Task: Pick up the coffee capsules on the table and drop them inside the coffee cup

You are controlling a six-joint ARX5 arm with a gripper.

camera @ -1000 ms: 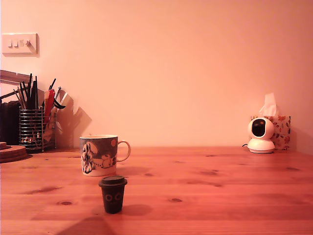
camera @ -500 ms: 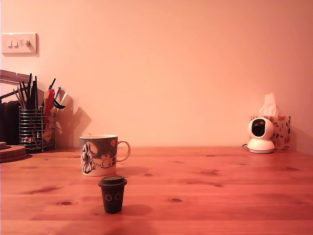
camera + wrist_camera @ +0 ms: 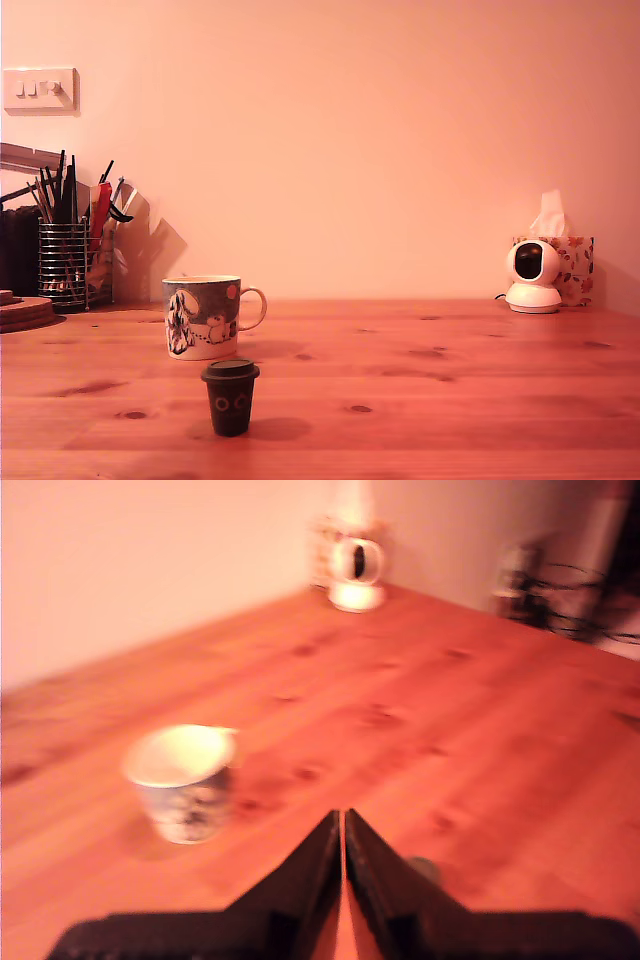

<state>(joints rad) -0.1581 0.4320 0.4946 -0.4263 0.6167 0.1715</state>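
Black claw [image 3: 342, 825] has its fingertips pressed together with nothing between them, up over the wooden table [image 3: 480, 390]. Mug [image 3: 202, 316] stands upright nearby. One dark capsule [image 3: 230, 396] sits just in front of it, not touching.

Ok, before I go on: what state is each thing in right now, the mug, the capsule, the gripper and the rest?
coffee cup: upright on the table, handle toward the exterior view's right; contents not visible.
coffee capsule: upright on the table in front of the cup, apart from it, not gripped.
gripper: shut, empty, above the table.
utensil holder: upright, full of utensils.
tissue box: a tissue sticking out.
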